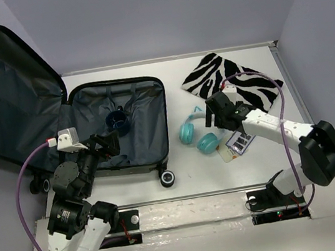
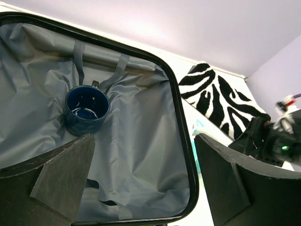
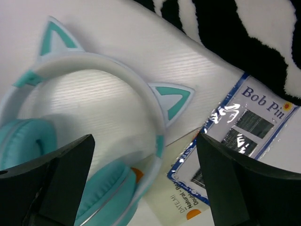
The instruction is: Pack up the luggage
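Beneath left claw (image 1: 110, 145) — open luggage (image 1: 148, 112), blue mug (image 1: 116, 121) inside.

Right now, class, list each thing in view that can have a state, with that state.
luggage: open, lid raised
mug: upright inside the luggage
headphones: lying on the table, unpacked
bob pin packet: flat on the table
zebra pouch: flat on the table
left claw: open, empty
right claw: open, empty, above the headphones

luggage (image 1: 57, 104) lid cropped left, headphones (image 3: 99, 63) cropped
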Available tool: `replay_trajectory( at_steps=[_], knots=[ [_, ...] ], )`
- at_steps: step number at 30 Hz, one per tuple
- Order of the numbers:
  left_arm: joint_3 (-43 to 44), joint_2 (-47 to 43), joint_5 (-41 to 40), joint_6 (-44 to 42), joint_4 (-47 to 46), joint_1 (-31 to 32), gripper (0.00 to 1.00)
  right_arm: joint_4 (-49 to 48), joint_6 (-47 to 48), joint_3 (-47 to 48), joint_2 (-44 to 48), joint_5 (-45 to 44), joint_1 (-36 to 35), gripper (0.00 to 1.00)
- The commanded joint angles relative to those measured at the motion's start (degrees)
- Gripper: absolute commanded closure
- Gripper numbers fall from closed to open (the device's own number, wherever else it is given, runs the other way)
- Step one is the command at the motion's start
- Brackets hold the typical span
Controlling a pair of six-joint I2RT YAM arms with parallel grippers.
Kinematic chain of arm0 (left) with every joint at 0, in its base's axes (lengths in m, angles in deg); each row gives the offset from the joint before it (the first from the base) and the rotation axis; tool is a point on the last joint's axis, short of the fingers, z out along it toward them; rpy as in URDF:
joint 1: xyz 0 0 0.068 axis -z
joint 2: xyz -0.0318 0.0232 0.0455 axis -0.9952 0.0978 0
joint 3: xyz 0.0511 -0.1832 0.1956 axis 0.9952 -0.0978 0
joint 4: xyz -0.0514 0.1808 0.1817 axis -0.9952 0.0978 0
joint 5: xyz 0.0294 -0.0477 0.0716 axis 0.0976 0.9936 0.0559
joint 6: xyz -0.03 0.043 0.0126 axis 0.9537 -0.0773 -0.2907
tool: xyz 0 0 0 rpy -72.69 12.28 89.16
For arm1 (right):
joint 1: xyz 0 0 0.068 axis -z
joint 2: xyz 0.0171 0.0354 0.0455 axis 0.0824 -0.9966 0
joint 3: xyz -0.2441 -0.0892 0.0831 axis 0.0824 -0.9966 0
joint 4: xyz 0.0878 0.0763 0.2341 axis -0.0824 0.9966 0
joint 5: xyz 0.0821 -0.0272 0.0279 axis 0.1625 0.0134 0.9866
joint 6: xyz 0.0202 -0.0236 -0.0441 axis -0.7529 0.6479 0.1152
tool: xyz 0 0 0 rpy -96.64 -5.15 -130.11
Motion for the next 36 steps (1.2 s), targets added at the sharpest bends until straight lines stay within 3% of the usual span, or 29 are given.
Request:
replay_trajectory(
  at_steps=[1, 5, 9, 12, 17, 25, 27, 31, 36],
  knots=[
    [0.6, 0.0, 0.6, -0.6, -3.1, -0.3, 0.01, -1.7, -0.5, -2.1, -4.4, 1.9, 1.3, 0.10],
    [0.6, 0.0, 0.3, -0.5, -3.1, -0.3, 0.01, -2.7, -1.1, -1.9, -8.2, 2.7, 2.8, 0.20],
    [0.6, 0.0, 0.4, -0.5, -3.1, -0.3, 0.01, -5.8, -1.6, -2.5, -11.0, 6.1, 3.3, 0.38],
    [0.6, 0.0, 0.3, -0.4, -3.1, -0.3, 0.01, -8.0, -1.9, -2.8, -12.1, 8.3, 3.3, 0.62],
    [0.6, -0.1, 0.2, -0.6, -3.1, -0.3, 0.01, -9.1, -1.7, -2.1, -10.1, 7.2, 3.3, 0.93],
    [0.7, -0.8, 0.2, -0.5, -3.2, -0.3, 0.01, -9.1, 3.4, 3.2, 9.3, 10.1, 2.7, 0.93],
    [0.6, -0.8, 0.1, -0.5, -3.1, -0.3, 0.01, -9.1, 4.6, 6.5, 10.0, 11.2, 0.2, 0.93],
    [0.6, -0.9, 0.0, -0.5, -3.2, -0.3, 0.01, -11.9, 6.6, 16.0, 4.5, 13.2, -5.7, 0.93],
    [0.8, -1.0, -0.6, -0.3, -3.0, -0.7, 0.01, -16.1, 8.3, 32.5, -11.7, 15.4, -12.6, 0.93]
  ],
)
